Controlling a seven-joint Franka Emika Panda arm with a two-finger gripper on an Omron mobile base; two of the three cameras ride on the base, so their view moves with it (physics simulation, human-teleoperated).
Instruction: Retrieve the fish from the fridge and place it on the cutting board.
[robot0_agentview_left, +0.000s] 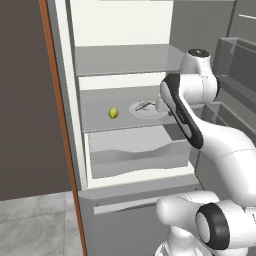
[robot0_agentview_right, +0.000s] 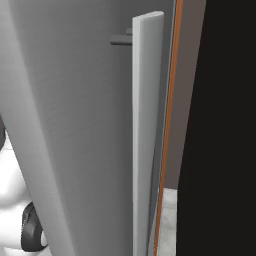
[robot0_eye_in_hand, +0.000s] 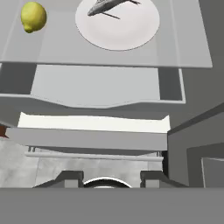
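Note:
The fridge (robot0_agentview_left: 74, 125) stands open, showing its white inside and grey glass shelves. The silvery fish (robot0_agentview_left: 145, 105) lies on a white round plate (robot0_agentview_left: 150, 111) on the middle shelf, right of centre. In the hand view the fish (robot0_eye_in_hand: 107, 6) lies on the plate (robot0_eye_in_hand: 118, 26) at the top edge. My gripper (robot0_eye_in_hand: 109, 178) is open and empty, its dark fingertips (robot0_eye_in_hand: 68, 177) wide apart. It hangs in front of the shelf, short of the fish and apart from it. In the left base view my own arm covers the hand. The cutting board is out of view.
A small yellow-green fruit (robot0_agentview_left: 113, 113) sits on the same shelf, left of the plate. A pale drawer (robot0_agentview_left: 140, 155) lies under the shelf. The open fridge door (robot0_agentview_right: 75, 125) with its long grey handle (robot0_agentview_right: 146, 140) stands on my right. A brown cabinet edge (robot0_agentview_left: 57, 100) borders the fridge's left.

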